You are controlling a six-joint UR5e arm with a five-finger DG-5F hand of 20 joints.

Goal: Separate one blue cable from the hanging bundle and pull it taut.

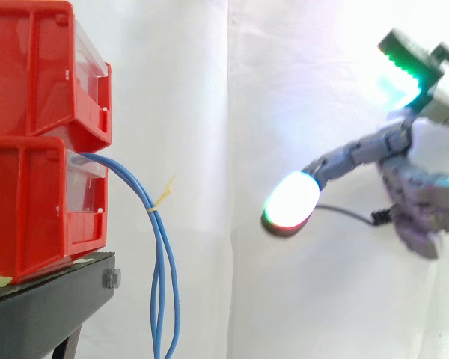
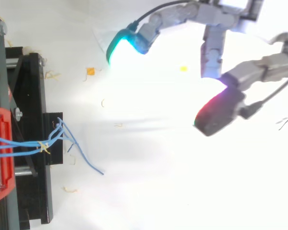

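Trailing from the lower red bin (image 1: 30, 209), blue cables (image 1: 163, 277) hang; robot hand (image 1: 423, 206), fingers (image 1: 352, 153) apart, empty.

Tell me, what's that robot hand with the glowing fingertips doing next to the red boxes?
The robot's hand is open and holding nothing. It hovers in the air off to the side of the blue cables, with a clear gap between them. The cables hang out of the lower red bin, which sits on the black stand, and a small yellow tie bundles them together. No cable has been picked out or pulled tight yet.
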